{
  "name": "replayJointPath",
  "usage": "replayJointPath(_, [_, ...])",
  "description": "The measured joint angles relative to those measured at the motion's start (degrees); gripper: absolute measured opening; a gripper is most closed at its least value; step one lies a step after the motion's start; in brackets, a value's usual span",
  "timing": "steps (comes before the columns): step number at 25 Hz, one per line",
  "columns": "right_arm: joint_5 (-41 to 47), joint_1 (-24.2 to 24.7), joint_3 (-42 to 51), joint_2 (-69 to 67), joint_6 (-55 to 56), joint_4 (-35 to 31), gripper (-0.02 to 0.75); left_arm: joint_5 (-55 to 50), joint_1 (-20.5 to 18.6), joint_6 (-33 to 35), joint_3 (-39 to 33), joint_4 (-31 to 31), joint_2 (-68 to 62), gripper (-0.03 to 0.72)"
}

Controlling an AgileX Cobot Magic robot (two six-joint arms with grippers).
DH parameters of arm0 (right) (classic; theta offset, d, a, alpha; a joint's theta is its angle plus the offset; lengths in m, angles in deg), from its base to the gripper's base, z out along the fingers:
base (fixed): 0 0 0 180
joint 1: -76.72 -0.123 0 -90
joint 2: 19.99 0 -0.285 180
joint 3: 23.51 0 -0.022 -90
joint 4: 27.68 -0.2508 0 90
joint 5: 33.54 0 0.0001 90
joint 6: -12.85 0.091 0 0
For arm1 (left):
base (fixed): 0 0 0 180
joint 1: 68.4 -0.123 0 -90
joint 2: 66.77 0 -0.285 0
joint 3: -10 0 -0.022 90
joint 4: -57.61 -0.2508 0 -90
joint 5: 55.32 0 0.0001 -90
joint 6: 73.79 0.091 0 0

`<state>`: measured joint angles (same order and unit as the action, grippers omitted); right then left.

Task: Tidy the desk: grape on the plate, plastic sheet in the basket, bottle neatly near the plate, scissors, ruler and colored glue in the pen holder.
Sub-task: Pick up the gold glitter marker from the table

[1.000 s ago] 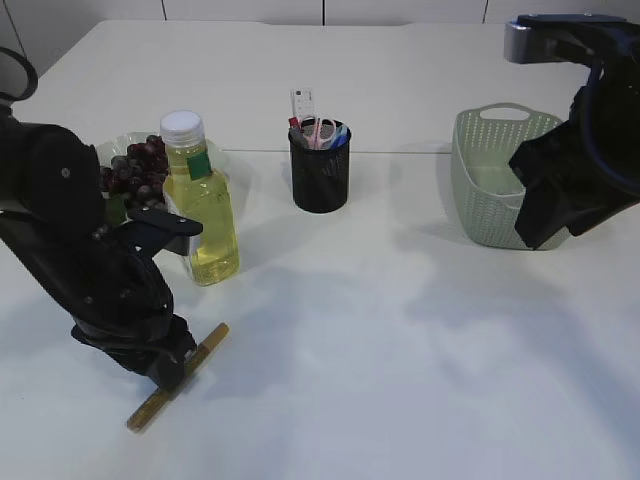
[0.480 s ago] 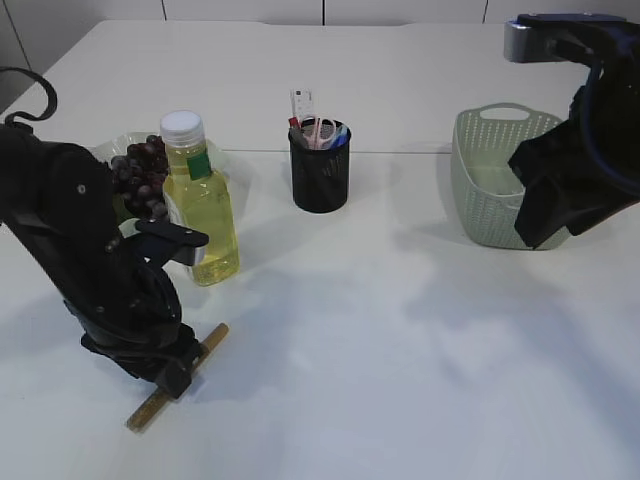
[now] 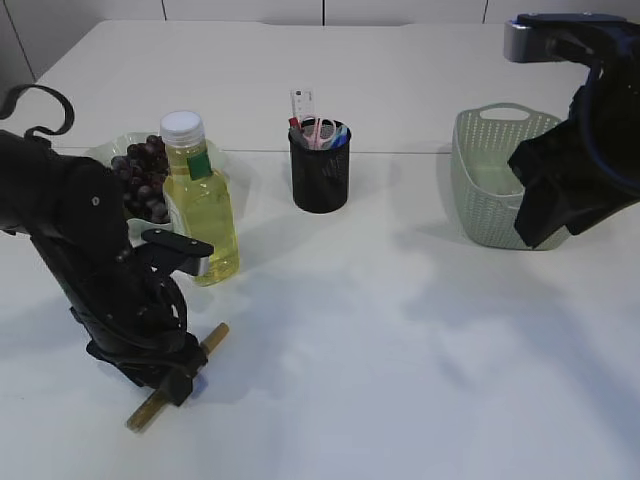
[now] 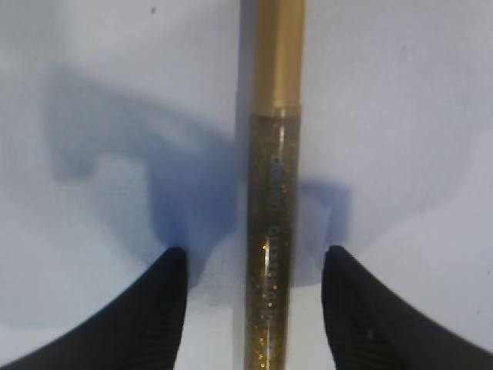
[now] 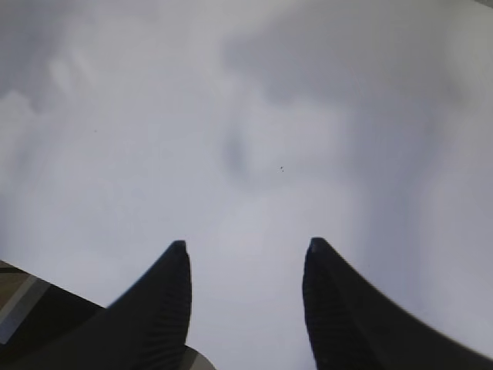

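Nearest you, the colored glue lies flat on the worktop, a gold glitter stick slanting from front left to back right. Your left gripper is down over its middle with the jaws apart. In the left wrist view the stick runs straight up the gap between the two fingertips, with bare worktop showing on either side, so nothing is clamped yet. The jaws sit square across the stick's length, which looks like the setup for a pinch across its narrow body. The gold cap end points away from the wrist.

A little further back on the left stands the bottle, upright, filled with yellow liquid, and just beside the plate. The grape bunch already rests on that plate, so those two items look settled.

In the middle, further back still, is the pen holder, a black mesh cup. The scissors and ruler stand inside it. That is where the glue has to go, and it is well apart from the stick, up and to the right.

On the far right, the basket sits partly hidden by the arm. Your right gripper is held aloft and empty, jaws spread, with only blank surface below it.
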<state>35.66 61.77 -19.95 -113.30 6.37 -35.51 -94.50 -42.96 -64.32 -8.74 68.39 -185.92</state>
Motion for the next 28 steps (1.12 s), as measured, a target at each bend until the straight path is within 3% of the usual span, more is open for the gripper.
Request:
replayJointPath(5, [0.0,0.0,0.0,0.0,0.0,0.0,0.381,0.0,0.0,0.0,0.2,0.0,-0.1,0.403])
replayJointPath(18, [-0.1,0.0,0.0,0.0,0.0,0.0,0.376,0.0,0.0,0.0,0.2,0.0,-0.3,0.153])
replayJointPath(28, [-0.1,0.0,0.0,0.0,0.0,0.0,0.376,-0.1,0.0,0.0,0.2,0.9,-0.3,0.125])
